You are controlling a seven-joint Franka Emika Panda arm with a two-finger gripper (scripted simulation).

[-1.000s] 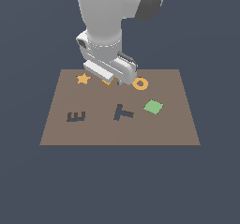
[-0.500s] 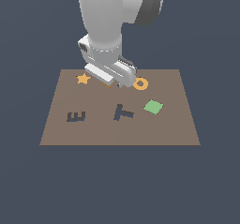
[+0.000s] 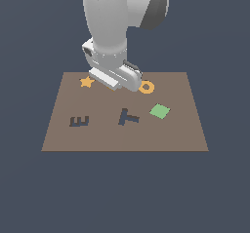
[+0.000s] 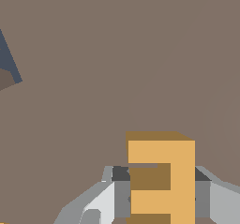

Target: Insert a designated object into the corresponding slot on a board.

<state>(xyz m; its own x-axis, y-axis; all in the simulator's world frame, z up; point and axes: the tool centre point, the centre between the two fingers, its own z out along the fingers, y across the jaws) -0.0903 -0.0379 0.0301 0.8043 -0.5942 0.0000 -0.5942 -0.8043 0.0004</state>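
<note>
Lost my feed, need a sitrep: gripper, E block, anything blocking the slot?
Gripper astride E block, fingers at both sides; closure unclear. E slot empty, unobstructed. Star, ring, green square clear of it.

Simulated scene, brown board (image 3: 124,134), blank backdrop

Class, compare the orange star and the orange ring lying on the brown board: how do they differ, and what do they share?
The orange star is solid and pointed; the orange ring is round with a hole. The star lies toward the exterior view's left of the arm, the ring toward its right. Both are flat, orange, and rest near the board's far edge.
</note>
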